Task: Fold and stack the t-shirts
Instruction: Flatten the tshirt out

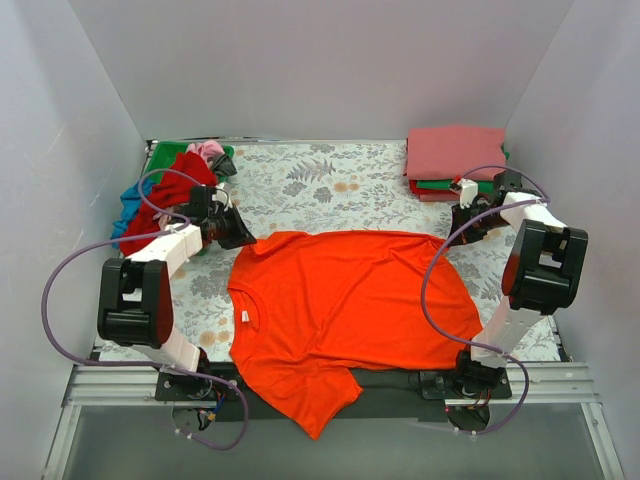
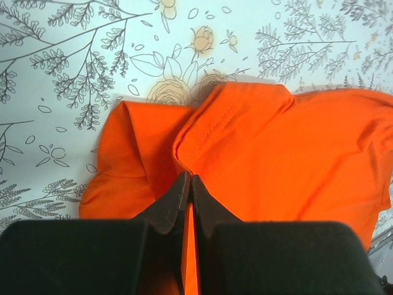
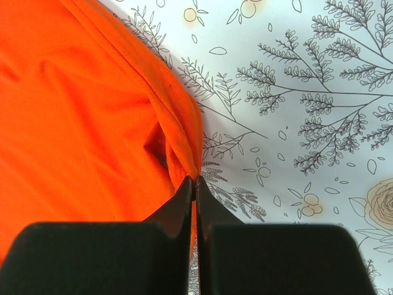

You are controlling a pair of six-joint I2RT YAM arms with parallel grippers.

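A bright orange-red t-shirt (image 1: 350, 300) lies spread across the middle of the floral table cloth, one sleeve hanging over the near edge. My left gripper (image 1: 245, 238) is at its far left corner. In the left wrist view that gripper (image 2: 188, 179) is shut on a fold of the orange cloth (image 2: 276, 147). My right gripper (image 1: 462, 228) is at the shirt's far right corner, and in the right wrist view it (image 3: 195, 181) is shut on a bunched edge of the shirt (image 3: 80, 110). Folded t-shirts (image 1: 455, 160) are stacked at the back right, coral pink on top.
A loose heap of t-shirts (image 1: 175, 185) in deep red, blue, green and pink lies at the back left corner. Grey walls close in the table on three sides. The metal rail (image 1: 110, 385) runs along the near edge by the arm bases.
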